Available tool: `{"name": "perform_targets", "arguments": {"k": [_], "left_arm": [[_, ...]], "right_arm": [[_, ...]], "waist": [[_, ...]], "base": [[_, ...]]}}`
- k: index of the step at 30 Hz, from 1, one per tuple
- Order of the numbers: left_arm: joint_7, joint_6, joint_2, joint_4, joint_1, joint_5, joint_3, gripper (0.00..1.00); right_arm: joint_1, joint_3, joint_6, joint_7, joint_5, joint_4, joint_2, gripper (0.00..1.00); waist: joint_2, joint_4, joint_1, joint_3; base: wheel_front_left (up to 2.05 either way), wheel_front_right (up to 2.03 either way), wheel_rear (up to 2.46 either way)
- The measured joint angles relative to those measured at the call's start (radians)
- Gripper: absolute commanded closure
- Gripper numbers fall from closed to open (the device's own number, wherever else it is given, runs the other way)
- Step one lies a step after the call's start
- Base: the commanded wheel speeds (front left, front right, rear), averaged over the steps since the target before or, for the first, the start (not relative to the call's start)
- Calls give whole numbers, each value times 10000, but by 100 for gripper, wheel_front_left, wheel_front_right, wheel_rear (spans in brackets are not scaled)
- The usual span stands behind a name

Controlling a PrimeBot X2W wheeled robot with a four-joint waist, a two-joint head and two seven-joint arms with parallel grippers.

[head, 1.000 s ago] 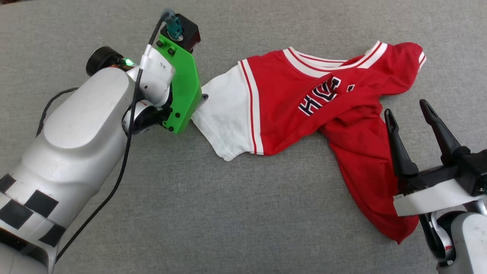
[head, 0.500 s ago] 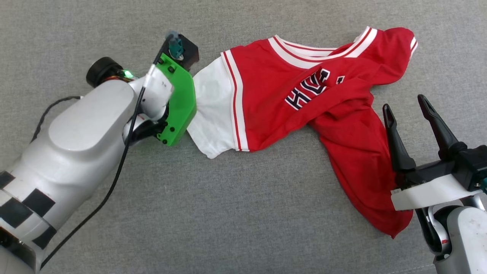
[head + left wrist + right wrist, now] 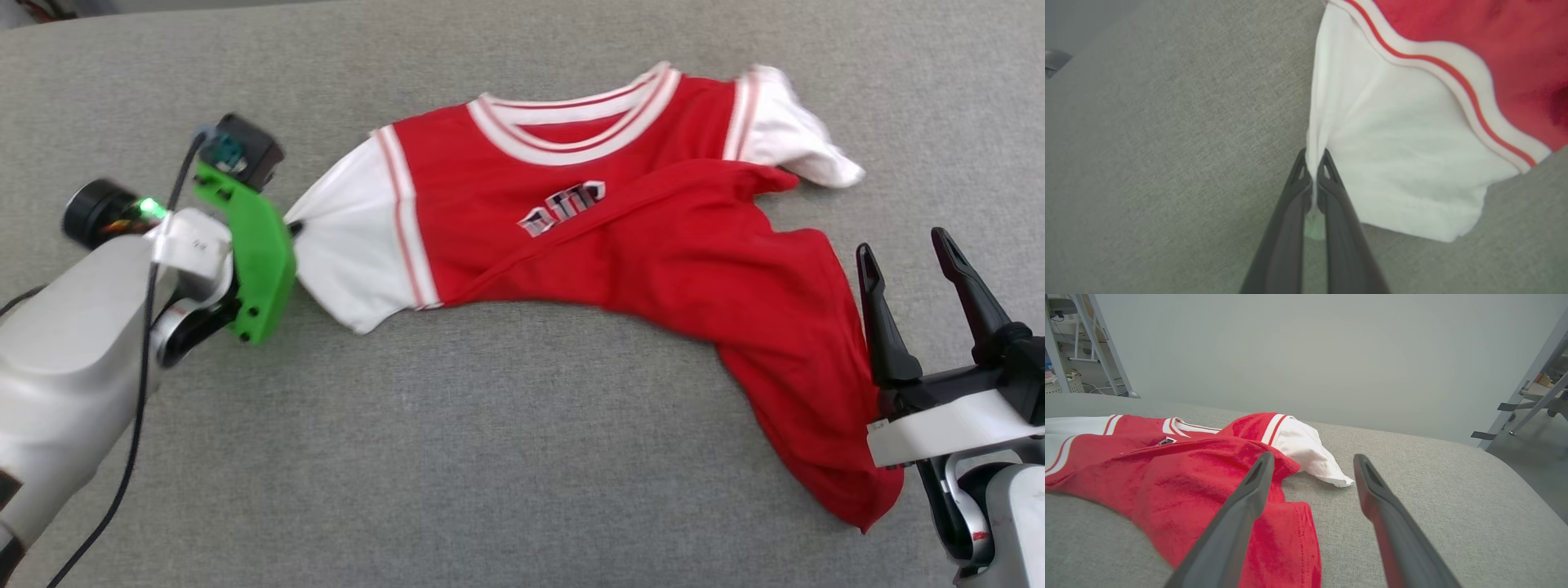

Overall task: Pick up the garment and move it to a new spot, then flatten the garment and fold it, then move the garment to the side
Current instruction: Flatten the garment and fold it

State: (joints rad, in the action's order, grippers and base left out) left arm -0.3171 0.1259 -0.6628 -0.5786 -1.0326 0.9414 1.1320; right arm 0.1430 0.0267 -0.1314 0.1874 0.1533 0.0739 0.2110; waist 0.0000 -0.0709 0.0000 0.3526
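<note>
While the garment [image 3: 620,269] lies rumpled on the grey surface [image 3: 490,457] in the head view, the left gripper [image 3: 292,228] meets its white sleeve [image 3: 351,253] and the right gripper [image 3: 904,243] stands spread beside the hem [image 3: 849,498]. Left wrist view: jaws pinched on the sleeve edge. Right wrist view: fingers [image 3: 1237,522] apart, empty, over red cloth. Judged step: flattening. Next: let go of the sleeve.
</note>
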Motion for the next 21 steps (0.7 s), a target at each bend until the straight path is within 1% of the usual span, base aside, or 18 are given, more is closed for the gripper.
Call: {"name": "perform_targets", "arguments": {"k": [2, 3, 7, 11, 15, 16, 17, 19, 21], "left_arm": [[102, -75, -203, -209, 293, 155, -61, 100], [138, -88, -268, -316, 462, 324, -88, 100], [311, -238, -456, -698, 978, 453, -105, 100], [529, -261, -445, -920, 1258, 623, -171, 100], [872, -347, -215, -1037, 1481, 882, -261, 100], [1060, -393, -159, -1066, 1533, 872, -263, 54], [1338, -487, -107, -1080, 1578, 779, -255, 0], [1808, -671, 4, -1093, 1618, 694, -272, 0], [2433, -890, 73, -1012, 1620, 349, -290, 0]], "right_arm": [[-9, -12, 0, -73, -2, 44, -4, 0], [-15, -15, 0, -84, -2, 58, -4, 0], [-48, -71, 0, -178, -2, 65, 8, 0], [-154, -186, 0, -280, 0, 50, 38, 0], [-190, -293, 0, -347, 29, 54, 38, 0], [-190, -314, 0, -393, 77, 63, 52, 0], [-185, -359, 0, -420, 115, 82, 90, 0], [-147, -470, 0, -470, 125, 159, 234, 0], [59, -600, 0, -627, 207, 261, 481, 0]], "waist": [[0, 118, 0, -84], [0, 174, 0, -123], [0, 308, 0, -231], [0, 359, 0, -302], [0, 430, 0, -433], [0, 453, 0, -478], [0, 478, 0, -525], [0, 532, 0, -614], [0, 612, 0, -706]], "base": [[0, 0, 0], [0, 0, 0], [0, 0, 0], [0, 0, 0], [0, 0, 0], [0, 0, 0], [0, 0, 0], [0, 0, 0], [0, 0, 0]]}}
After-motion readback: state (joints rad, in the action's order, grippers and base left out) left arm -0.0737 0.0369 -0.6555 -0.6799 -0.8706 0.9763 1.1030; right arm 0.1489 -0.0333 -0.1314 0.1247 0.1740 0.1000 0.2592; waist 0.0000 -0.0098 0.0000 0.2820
